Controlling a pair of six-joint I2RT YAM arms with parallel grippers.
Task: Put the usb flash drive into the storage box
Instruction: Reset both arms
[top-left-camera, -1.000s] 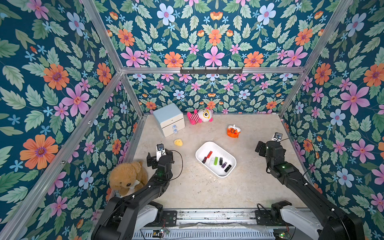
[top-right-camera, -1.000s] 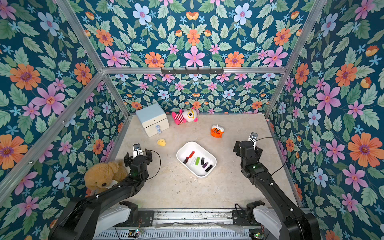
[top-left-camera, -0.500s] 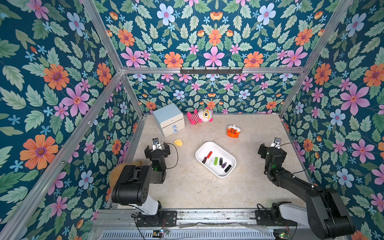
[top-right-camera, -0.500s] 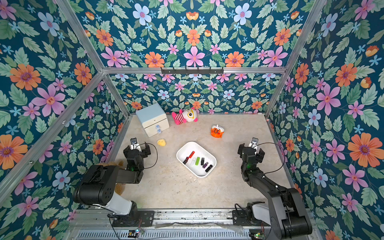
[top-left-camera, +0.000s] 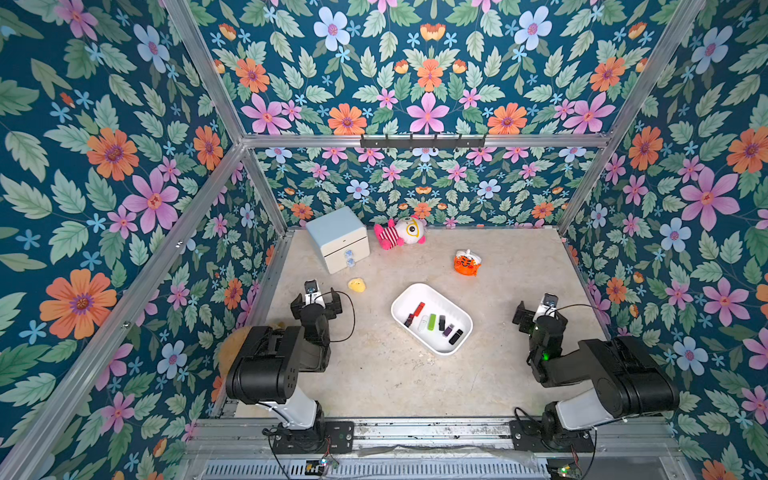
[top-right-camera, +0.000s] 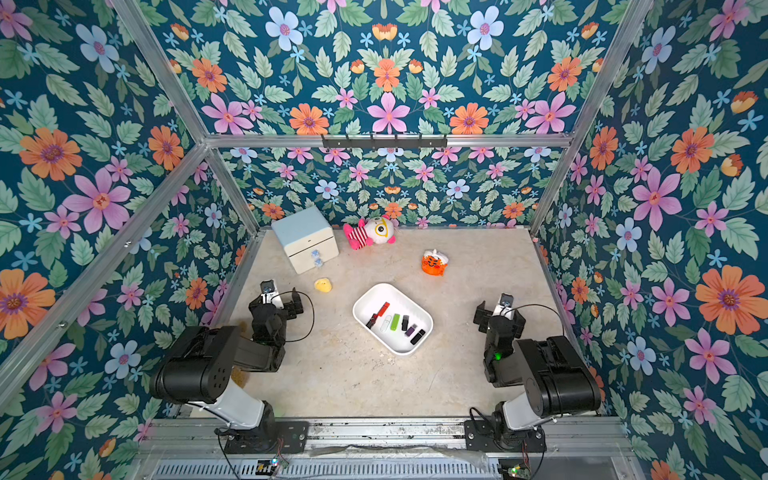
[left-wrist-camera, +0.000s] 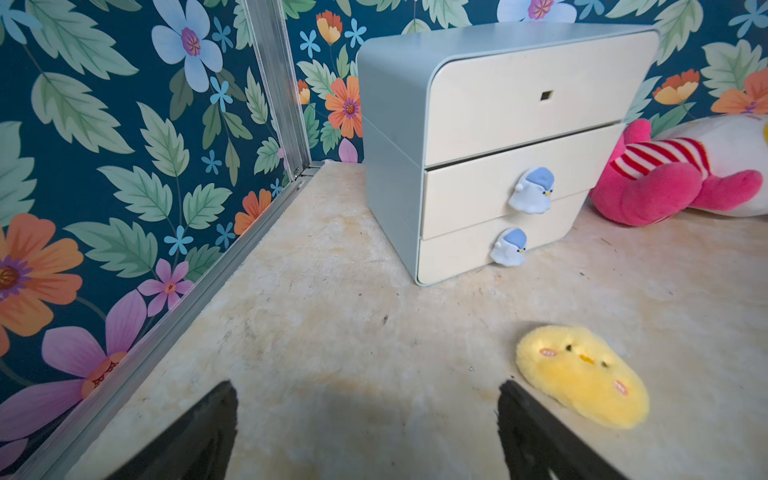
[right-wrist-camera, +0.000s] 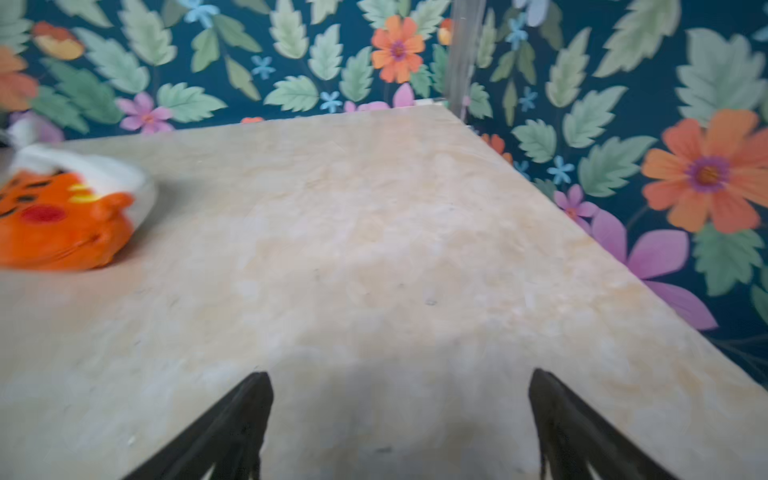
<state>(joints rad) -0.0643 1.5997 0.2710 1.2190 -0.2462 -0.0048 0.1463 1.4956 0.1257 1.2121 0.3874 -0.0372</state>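
The storage box (top-left-camera: 433, 296) (top-right-camera: 395, 296), a shallow white tub, lies mid-table in both top views. Several usb flash drives rest side by side inside it: a red-and-black one (top-left-camera: 415, 312) (top-right-camera: 379, 312), a white one, a green one (top-left-camera: 432, 322) (top-right-camera: 395, 321), a purple one and black ones. My left gripper (top-left-camera: 316, 298) (top-right-camera: 276, 303) (left-wrist-camera: 365, 386) is open and empty, low over bare table left of the box. On the box's right, my right gripper (top-left-camera: 540, 316) (top-right-camera: 500, 318) (right-wrist-camera: 401, 374) is open too, holding nothing.
A pale-blue-topped cream cabinet (top-left-camera: 338, 237) (left-wrist-camera: 498, 124) stands at the back left, a pink striped plush (top-left-camera: 401, 235) beside it. An orange tiger toy (top-left-camera: 467, 262) (right-wrist-camera: 54, 220) lies behind the box. A yellow chick plush (top-left-camera: 357, 284) (left-wrist-camera: 582, 374) sits close to my left gripper. A brown teddy (top-left-camera: 230, 345) shows behind the left arm.
Both arms have folded back over their bases, and the left arm now covers most of the teddy. The right gripper has drawn slightly nearer the front. Both grippers stay open.
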